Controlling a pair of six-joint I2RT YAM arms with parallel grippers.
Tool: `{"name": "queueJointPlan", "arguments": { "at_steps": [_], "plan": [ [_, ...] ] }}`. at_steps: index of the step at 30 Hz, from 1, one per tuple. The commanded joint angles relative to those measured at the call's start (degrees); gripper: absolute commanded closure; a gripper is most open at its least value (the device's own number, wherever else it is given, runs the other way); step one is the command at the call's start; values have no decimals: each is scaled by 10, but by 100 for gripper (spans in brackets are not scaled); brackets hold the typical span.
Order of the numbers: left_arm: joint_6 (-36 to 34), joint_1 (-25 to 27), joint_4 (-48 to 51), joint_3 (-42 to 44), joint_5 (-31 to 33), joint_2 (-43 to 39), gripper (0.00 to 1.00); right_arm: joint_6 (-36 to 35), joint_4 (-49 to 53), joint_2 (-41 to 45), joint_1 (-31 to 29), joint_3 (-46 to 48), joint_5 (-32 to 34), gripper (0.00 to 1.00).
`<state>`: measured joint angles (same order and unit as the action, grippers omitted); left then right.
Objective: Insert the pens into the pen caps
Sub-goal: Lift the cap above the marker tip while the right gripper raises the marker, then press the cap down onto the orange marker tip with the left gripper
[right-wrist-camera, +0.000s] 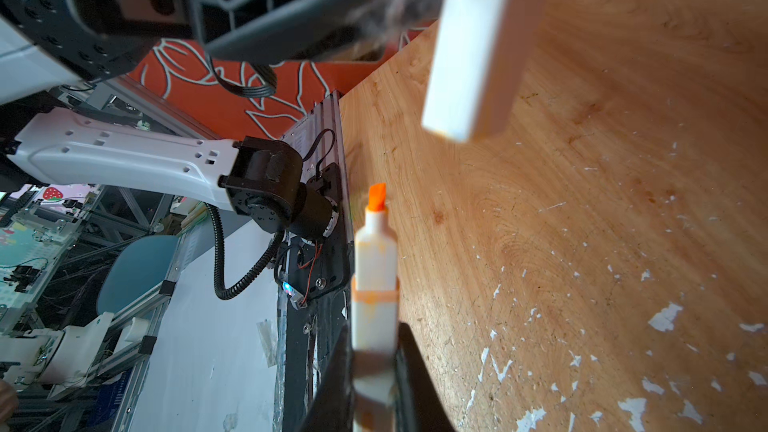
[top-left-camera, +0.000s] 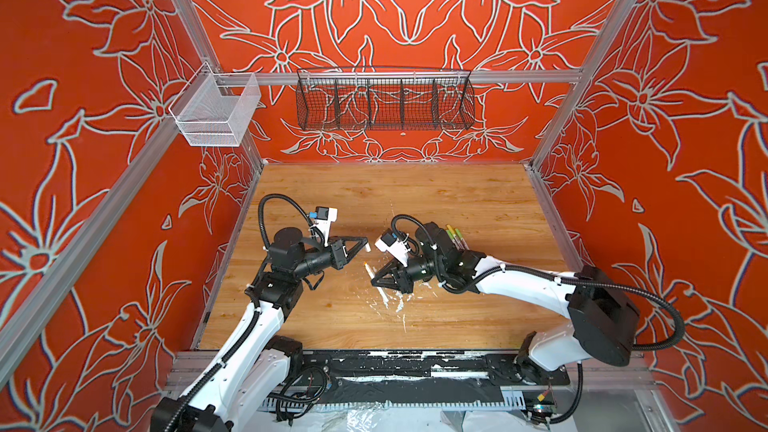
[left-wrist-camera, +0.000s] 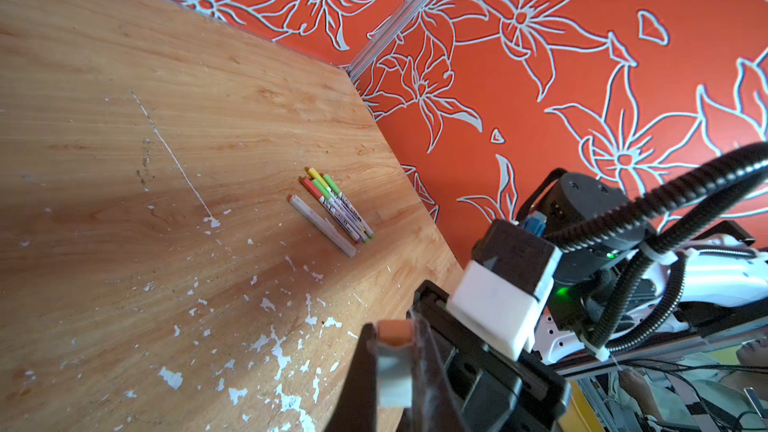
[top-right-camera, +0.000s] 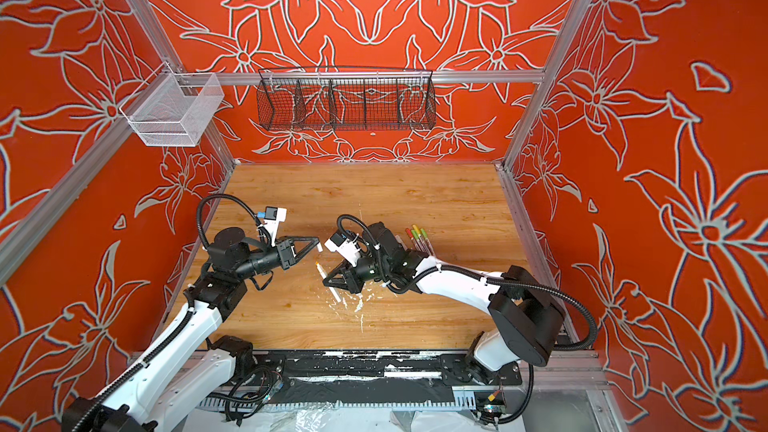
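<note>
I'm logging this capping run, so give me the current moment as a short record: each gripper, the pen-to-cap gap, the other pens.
left gripper: shut on pale cap
right gripper: shut on orange-tipped pen, uncapped
pen and cap: apart, tip not yet inside
capped pens: five, lying together on the table

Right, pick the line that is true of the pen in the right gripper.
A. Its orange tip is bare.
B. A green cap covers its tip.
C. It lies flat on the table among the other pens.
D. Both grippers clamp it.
A: the right wrist view shows the pen clamped in the right gripper with its orange tip uncovered, while the cap sits apart from it in the left gripper.
</note>
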<state>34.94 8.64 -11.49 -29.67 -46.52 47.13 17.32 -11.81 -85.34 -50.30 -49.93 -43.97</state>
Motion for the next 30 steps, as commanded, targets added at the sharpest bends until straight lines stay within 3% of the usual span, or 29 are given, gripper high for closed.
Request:
{"name": "queueJointPlan", "arguments": {
  "at_steps": [1,5,16,30],
  "plan": [
    [61,-31,-94,14,-61,5,100,7,-39,17,2,17,7,100],
    [132,-66,-180,23,-123,34,100,8,-68,32,5,34,16,100],
    [174,-65,-268,41,-161,45,100,35,-112,27,16,23,1,100],
    [175,-43,-286,42,-170,52,100,52,-135,25,23,9,-25,100]
  ]
}}
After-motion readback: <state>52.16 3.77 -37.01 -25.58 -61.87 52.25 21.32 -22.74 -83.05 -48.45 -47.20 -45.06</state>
